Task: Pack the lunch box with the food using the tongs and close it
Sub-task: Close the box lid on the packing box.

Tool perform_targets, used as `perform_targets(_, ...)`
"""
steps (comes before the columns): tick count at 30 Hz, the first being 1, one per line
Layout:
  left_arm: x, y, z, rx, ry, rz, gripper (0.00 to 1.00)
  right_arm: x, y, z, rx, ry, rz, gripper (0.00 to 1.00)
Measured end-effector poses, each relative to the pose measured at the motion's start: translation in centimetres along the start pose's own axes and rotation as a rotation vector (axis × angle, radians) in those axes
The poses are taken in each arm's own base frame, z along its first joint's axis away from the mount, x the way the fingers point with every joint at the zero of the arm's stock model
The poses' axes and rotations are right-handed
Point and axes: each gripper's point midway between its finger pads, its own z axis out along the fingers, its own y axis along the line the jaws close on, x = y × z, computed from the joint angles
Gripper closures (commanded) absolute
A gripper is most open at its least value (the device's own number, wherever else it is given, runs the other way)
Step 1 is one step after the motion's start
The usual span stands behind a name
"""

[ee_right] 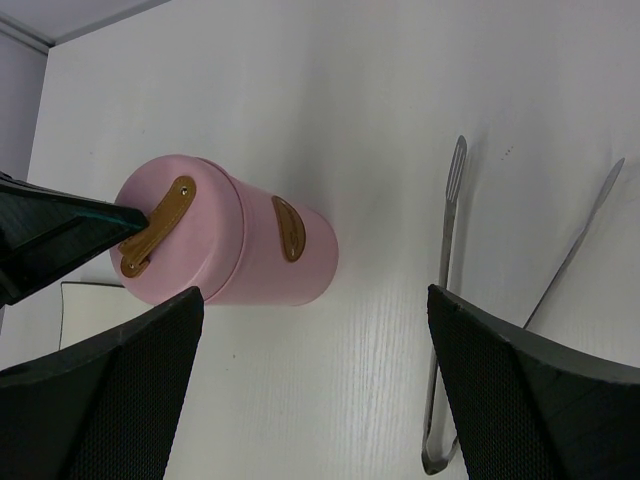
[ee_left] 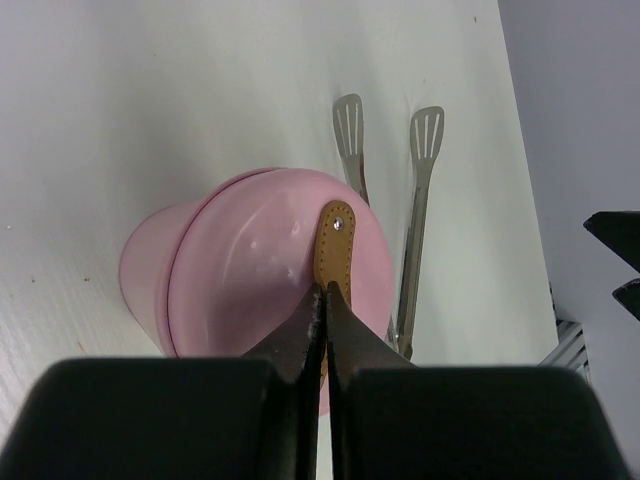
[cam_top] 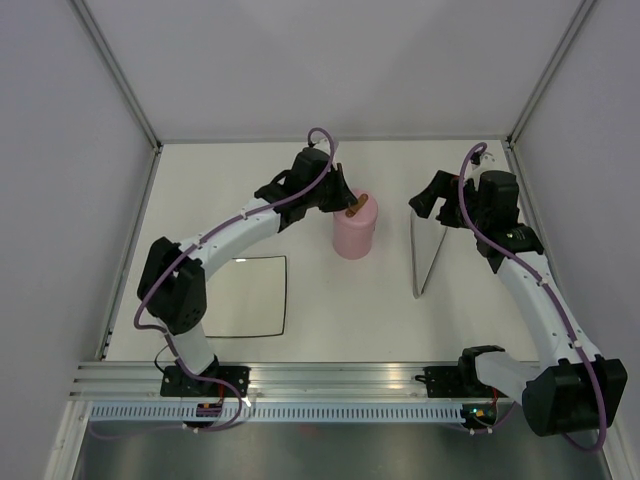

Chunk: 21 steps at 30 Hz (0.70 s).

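The pink lunch box (cam_top: 354, 233) stands mid-table with its round lid (ee_left: 250, 270) seated on top. My left gripper (ee_left: 326, 290) is shut on the lid's brown strip handle (ee_left: 335, 245), its tips pinching the strap's middle. To the right, the silver tongs (cam_top: 425, 255) lie flat on the table, their slotted tips (ee_left: 430, 135) pointing away. My right gripper (ee_right: 313, 300) hovers open above the tongs (ee_right: 445, 280), holding nothing. The food is out of view.
A flat white square plate (cam_top: 245, 297) lies at the front left, under the left arm. Grey walls enclose the table on three sides. A metal rail (cam_top: 330, 378) runs along the near edge by the arm bases.
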Motion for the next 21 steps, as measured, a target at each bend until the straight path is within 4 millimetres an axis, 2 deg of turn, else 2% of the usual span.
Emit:
perform_targets(13,1.0,0.5,0.5,-0.001,0.028,-0.009,0.98,0.9,-0.2,0.8,-0.006,0.035,0.008,0.02)
perform_targets(21,0.2,1.0,-0.1,0.005,0.0,-0.051,0.98,1.1,-0.4,1.1,-0.005,0.048,0.011,0.02)
